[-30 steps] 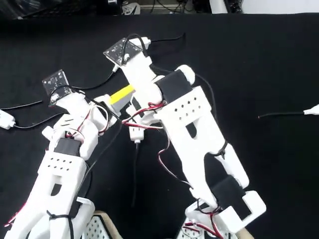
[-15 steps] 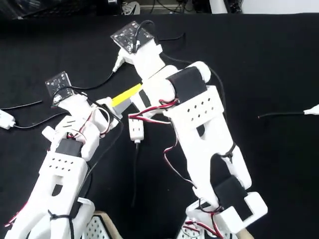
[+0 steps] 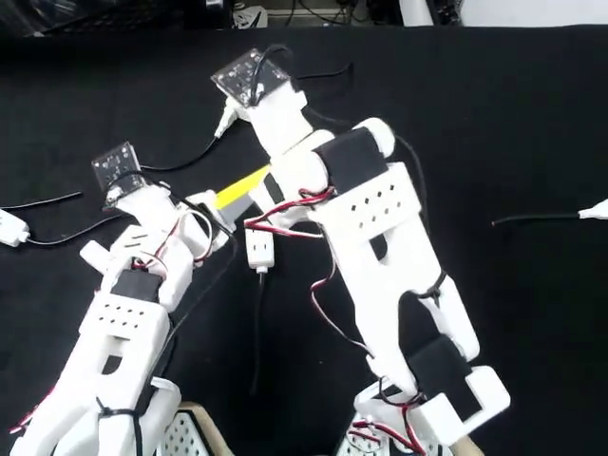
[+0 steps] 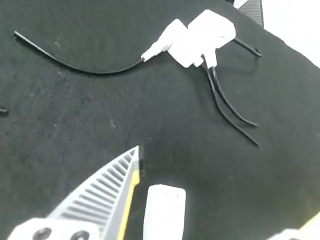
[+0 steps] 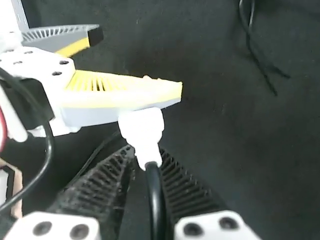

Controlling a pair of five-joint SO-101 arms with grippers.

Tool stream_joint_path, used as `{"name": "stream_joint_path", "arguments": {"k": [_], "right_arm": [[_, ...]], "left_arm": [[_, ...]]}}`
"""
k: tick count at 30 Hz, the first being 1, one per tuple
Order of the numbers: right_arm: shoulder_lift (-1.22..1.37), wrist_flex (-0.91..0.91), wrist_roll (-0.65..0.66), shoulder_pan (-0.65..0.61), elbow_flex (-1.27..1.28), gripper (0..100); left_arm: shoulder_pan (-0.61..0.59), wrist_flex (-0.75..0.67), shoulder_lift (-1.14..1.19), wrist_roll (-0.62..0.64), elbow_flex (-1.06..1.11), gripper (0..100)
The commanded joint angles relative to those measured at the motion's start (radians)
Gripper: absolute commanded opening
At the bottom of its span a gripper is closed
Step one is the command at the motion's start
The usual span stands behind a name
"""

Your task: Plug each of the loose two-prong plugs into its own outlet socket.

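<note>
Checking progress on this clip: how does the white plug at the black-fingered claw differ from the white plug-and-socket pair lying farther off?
The lone plug is one white body; the joined pair is two pressed together. The lone plug sits in the right claw; the joined pair lies on the cloth, untouched. Both are white and corded.

No legible text, labels, numbers or signs

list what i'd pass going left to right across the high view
white plug at the left edge → left arm's camera board → white plug between the arms → thin black cable → white plug tip at the right edge
</note>
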Motion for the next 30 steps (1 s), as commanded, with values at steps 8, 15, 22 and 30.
{"name": "stream_joint_path", "arguments": {"k": [8, 15, 22, 30], "right_arm": [[-0.031, -0.074, 0.000, 0.005, 0.094, 1.5], [-0.031, -0.084, -0.003, 0.005, 0.099, 7.6], [-0.036, -0.087, 0.000, 0.005, 0.094, 9.8], [-0.038, -0.087, 0.000, 0.003, 0.094, 9.9]], "left_arm": [[0.004, -0.074, -0.021, -0.064, 0.016, 54], [0.005, -0.074, -0.021, -0.064, 0.018, 54], [0.007, -0.074, -0.017, -0.066, 0.018, 54], [0.008, -0.074, -0.015, -0.066, 0.018, 54]]}}
